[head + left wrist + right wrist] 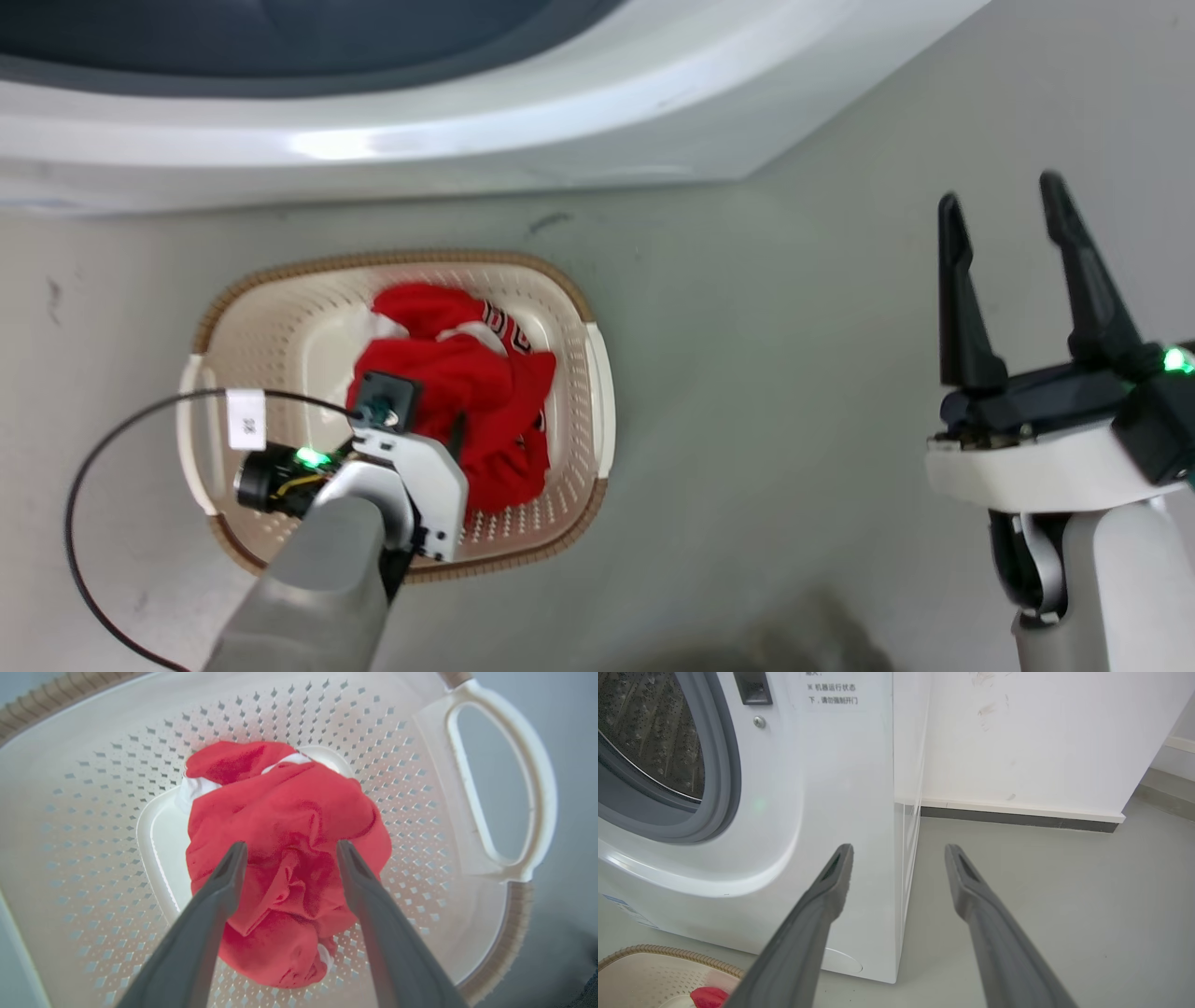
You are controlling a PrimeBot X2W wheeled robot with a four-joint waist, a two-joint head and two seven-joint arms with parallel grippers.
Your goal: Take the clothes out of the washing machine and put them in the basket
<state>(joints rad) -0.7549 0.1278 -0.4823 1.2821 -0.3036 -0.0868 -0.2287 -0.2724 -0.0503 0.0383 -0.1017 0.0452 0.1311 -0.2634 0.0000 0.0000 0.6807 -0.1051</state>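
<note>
The red clothes (457,392) lie bunched in the cream basket (215,345) on the floor in front of the washing machine (373,140). Black number trim shows on one garment, white trim on another fold. In the left wrist view the red clothes (285,849) cover only part of the basket's (93,812) bottom, and my left gripper (289,849) hangs open just above them, holding nothing. My left gripper (453,434) points down into the basket. My right gripper (1004,201) stands open and empty over the bare floor at the right. The machine's drum (649,732) looks bare in the part shown.
Grey floor (775,392) spreads to the right of the basket. A black cable (84,485) with a white tag loops off my left wrist over the basket's left side. A white wall (1041,742) with a dark skirting stands behind the machine.
</note>
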